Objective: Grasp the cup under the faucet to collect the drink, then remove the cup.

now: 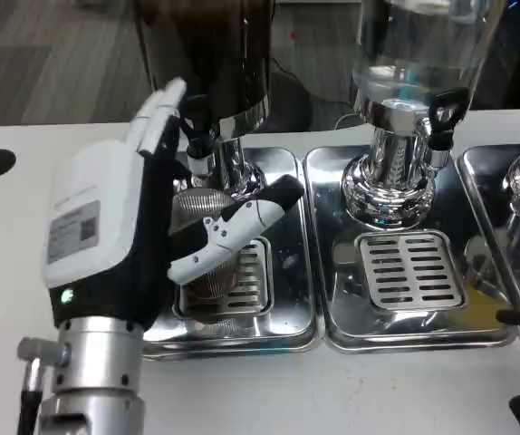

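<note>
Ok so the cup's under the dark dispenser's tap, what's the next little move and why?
Probably get the faucet opened. The left hand is open beside the cup standing on the drip tray grate right below the faucet, and I can't see any drink flowing yet, so lifting away looks premature.

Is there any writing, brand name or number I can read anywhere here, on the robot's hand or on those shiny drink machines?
Sticker on the white back of the left hand: it has lines of print and what looks like a small square code, but all too small and blurred to read.
Left drink dispenser: no readable text.
Middle drink dispenser: no readable text.
Drip trays: no readable text.
</note>
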